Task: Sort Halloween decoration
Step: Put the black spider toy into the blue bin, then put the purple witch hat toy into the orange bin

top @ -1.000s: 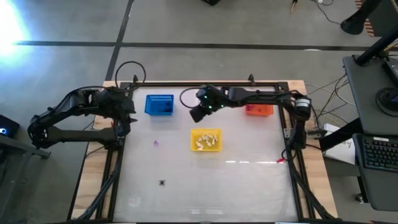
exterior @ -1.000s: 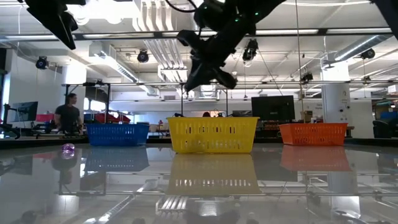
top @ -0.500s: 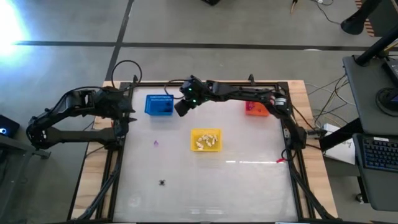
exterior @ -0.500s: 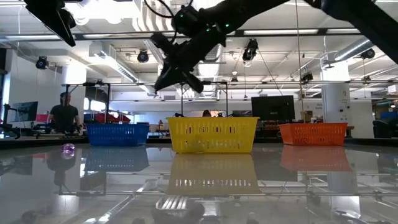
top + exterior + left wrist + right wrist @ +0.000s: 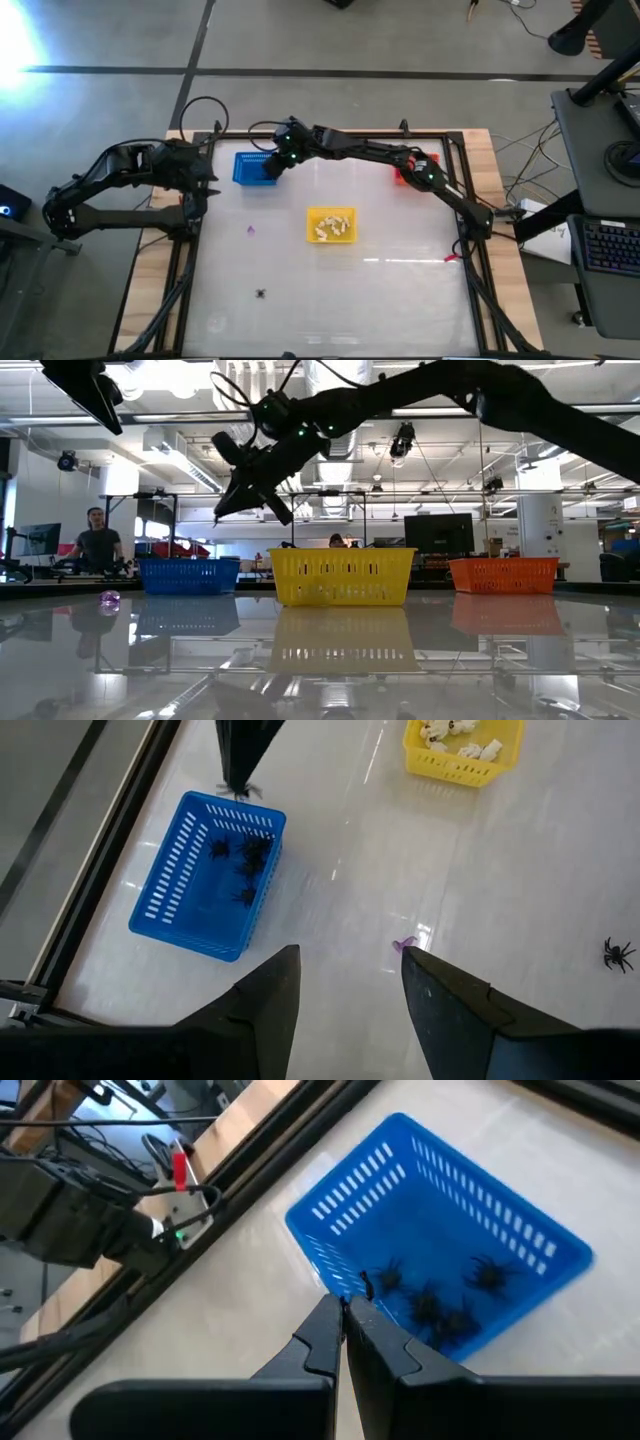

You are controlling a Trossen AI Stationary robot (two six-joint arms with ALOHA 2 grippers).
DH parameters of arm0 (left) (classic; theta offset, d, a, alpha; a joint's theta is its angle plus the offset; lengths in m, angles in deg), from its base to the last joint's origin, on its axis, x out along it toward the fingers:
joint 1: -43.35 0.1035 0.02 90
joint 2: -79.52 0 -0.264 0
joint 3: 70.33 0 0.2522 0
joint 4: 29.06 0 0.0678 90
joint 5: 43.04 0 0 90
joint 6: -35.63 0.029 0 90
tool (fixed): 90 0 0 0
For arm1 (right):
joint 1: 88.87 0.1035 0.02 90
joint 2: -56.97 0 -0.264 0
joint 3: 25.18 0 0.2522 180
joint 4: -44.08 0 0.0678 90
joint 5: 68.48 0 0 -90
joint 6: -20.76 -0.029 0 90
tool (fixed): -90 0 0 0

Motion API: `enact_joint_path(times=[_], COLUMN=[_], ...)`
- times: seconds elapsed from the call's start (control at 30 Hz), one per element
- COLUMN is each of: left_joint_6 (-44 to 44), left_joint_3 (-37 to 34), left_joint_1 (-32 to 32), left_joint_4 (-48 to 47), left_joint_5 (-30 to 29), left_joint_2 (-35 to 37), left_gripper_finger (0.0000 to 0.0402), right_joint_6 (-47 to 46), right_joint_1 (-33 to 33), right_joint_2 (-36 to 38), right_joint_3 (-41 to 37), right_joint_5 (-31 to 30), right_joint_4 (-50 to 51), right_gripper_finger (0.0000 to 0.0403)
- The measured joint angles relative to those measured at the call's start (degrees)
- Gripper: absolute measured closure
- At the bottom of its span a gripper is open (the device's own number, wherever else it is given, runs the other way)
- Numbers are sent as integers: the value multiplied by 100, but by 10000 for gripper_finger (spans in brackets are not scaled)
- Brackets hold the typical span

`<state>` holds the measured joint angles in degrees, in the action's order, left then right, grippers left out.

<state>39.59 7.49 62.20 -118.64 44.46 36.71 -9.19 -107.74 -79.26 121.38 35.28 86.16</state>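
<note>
Right gripper: arm stretched across the far side of the table; jaws pinched shut on a black spider, held just above the rim of the blue basket on the side facing the yellow basket.
Left gripper: waits at the table's left edge, beside the blue basket; jaws part open, nothing between them.
Blue basket: far-left part of the table; approx. four black spiders lie inside.
Yellow basket: near table centre; cream pieces piled inside.
Orange basket: far-right part of the table, partly hidden by the right arm; contents can't be told.
Loose purple piece: on the table between the left edge and the yellow basket.
Loose black spider: on the table nearer the front edge, well apart from all baskets.
Background: a person in the room beyond the table, low view.
</note>
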Motion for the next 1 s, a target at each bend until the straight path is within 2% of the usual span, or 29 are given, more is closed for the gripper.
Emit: enact_joint_path(times=[0.1, 0.4, 0.8, 1.0], left_joint_6=[0, -10, -6, -2], left_joint_3=[0, 0, 0, 0], left_joint_1=[-1, -2, -1, -2], left_joint_4=[-2, 0, -3, -2], left_joint_5=[0, 0, 2, 4], left_joint_2=[0, -11, -58, -195], left_gripper_finger=[242, 242, 242, 242], right_joint_6=[2, 99, 300, 458], right_joint_1=[-2, -23, -42, -42], right_joint_2=[-221, -351, -249, 346], right_joint_3=[227, 205, 201, 203], right_joint_5=[28, -13, -17, 21], right_joint_4=[-5, 14, 115, 1202], right_gripper_finger=[394, 387, 298, 280])
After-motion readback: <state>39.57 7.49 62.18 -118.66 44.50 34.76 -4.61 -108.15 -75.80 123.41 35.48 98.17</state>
